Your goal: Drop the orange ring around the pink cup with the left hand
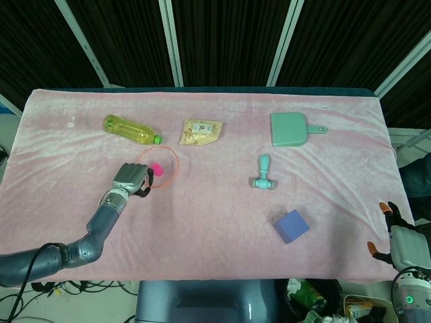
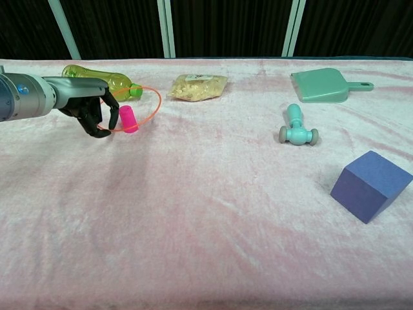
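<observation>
The small pink cup (image 1: 156, 169) (image 2: 128, 119) stands upright on the pink cloth, left of centre. My left hand (image 1: 133, 180) (image 2: 93, 110) pinches the near-left edge of the thin orange ring (image 1: 176, 167) (image 2: 160, 101). The ring hangs tilted in the air over the cup, and from above the cup shows inside its outline. In the chest view the ring's low edge sits close to the cup's side; whether they touch cannot be told. My right hand (image 1: 396, 237) rests off the table's near right corner, fingers spread and holding nothing.
A yellow-green bottle (image 1: 131, 130) (image 2: 97, 77) lies just behind the ring. Further right lie a snack bag (image 1: 201, 131) (image 2: 198, 86), a teal dustpan (image 1: 293, 129) (image 2: 322, 85), a teal toy hammer (image 1: 263, 172) (image 2: 297, 127) and a blue block (image 1: 291, 225) (image 2: 370, 185).
</observation>
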Controlling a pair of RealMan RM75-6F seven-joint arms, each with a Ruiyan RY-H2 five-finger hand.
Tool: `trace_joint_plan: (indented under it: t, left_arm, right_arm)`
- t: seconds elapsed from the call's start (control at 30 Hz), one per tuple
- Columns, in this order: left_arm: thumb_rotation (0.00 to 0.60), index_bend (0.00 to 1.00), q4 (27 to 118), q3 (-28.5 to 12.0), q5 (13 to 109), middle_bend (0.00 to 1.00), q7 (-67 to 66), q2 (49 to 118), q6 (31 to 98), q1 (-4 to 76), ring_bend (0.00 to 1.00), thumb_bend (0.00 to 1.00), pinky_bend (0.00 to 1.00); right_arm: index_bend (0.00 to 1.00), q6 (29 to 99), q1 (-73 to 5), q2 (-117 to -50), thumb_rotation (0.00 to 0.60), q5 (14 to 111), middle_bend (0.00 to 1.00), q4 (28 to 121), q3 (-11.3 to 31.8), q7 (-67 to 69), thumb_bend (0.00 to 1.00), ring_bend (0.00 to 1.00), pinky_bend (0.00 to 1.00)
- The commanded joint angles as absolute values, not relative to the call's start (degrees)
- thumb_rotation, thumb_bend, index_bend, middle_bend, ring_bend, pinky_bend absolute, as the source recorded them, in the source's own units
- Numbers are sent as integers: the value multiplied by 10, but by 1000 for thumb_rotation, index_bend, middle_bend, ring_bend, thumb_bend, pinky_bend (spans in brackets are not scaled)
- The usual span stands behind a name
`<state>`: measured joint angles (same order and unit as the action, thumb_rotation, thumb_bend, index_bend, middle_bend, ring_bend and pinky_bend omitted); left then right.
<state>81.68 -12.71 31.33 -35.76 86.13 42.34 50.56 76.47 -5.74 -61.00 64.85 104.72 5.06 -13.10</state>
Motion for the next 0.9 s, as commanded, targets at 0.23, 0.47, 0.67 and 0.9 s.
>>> trace_joint_plan:
  t: [0.23, 0.47, 0.67, 0.9]
  left_arm:
    - [600, 385, 801, -108, 313, 974, -335, 869, 394, 518, 1000, 272, 1000]
    - [600, 383, 839, -95, 331, 973, -321, 848, 396, 520, 1000, 272, 1000]
    - [600, 406, 934, -90, 387, 968, -309, 799, 447, 500, 1000, 272, 1000]
    - [600, 420, 1087, -69, 497, 851, -291, 710, 560, 434, 879, 272, 967]
  right_arm:
    - [31, 764, -58, -610, 600, 646, 25, 1048, 51, -132, 237, 213, 248]
    - [31, 765, -58, -610, 600, 646, 25, 1048, 51, -133, 237, 213, 248]
    - [31, 763, -59, -609, 600, 644, 25, 1049, 51, -133, 237, 213, 248]
    - [31, 766, -59, -609, 600, 646, 25, 1050, 52, -134, 236, 213, 248]
